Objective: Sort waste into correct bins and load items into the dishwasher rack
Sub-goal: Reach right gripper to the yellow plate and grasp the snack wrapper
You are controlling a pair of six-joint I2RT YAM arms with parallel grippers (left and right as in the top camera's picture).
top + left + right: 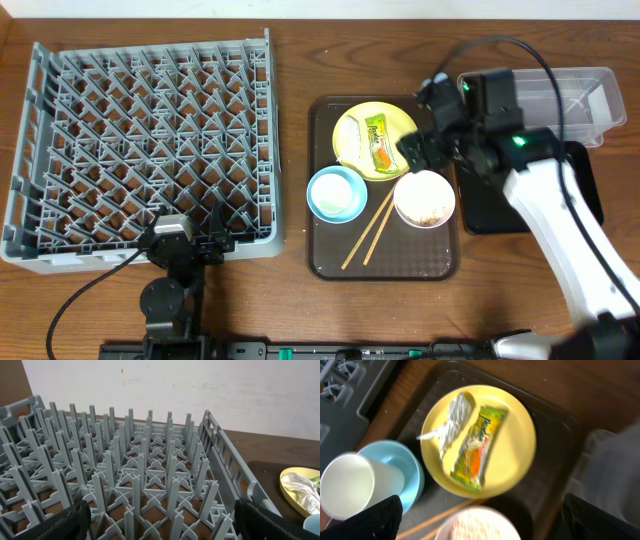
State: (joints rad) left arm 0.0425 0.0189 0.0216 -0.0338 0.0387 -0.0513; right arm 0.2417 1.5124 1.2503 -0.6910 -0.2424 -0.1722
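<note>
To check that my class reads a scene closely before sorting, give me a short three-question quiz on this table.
1. True or false: the snack wrapper lies on the yellow plate.
2. The small white cup sits in: A the light blue bowl; B the dishwasher rack; C the clear tub.
3. What lies in the white bowl?
Key: 1 true; 2 A; 3 rice-like food scraps.

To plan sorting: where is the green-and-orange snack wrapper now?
Overhead view: the snack wrapper lies on the yellow plate, right of the crumpled white wrapper.
</note>
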